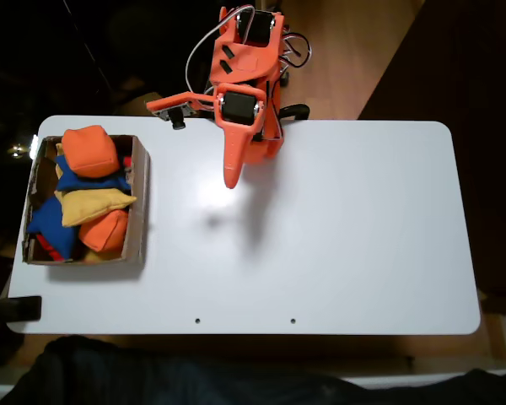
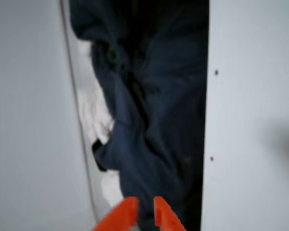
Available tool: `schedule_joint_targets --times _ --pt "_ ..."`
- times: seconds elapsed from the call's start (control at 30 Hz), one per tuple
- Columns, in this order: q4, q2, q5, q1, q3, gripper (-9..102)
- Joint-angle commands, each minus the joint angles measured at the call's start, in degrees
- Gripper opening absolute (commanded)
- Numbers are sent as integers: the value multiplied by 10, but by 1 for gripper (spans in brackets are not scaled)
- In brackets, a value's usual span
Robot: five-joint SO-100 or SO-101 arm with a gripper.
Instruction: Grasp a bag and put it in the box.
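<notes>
In the fixed view the brown cardboard box [image 1: 140, 202] stands at the table's left end. The bright-orange bag [image 1: 88, 150] lies inside it at the far end, resting on a blue beanbag. My orange gripper [image 1: 230, 179] hangs over the table's far middle, well to the right of the box, pointing toward the near edge. It looks shut with nothing in it. In the wrist view its two orange fingertips [image 2: 129, 215] rise from the bottom edge, close together with nothing between them.
The box also holds blue [image 1: 51, 226] and yellow [image 1: 93, 202] beanbags and a darker orange one [image 1: 104, 229]. The white table [image 1: 337, 245] stretches right of the box. Dark cloth [image 2: 154, 110] lies past the table's near edge. The arm's base [image 1: 253, 51] is clamped at the far edge.
</notes>
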State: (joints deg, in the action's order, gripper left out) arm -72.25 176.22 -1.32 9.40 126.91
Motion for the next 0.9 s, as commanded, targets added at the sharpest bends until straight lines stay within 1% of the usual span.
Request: schedule_joint_targets --times 0.0,0.47,0.87 --pt "12 20 11 -24 24 0" --pt "37 71 26 -117 170 0" --pt "64 107 22 -131 288 0"
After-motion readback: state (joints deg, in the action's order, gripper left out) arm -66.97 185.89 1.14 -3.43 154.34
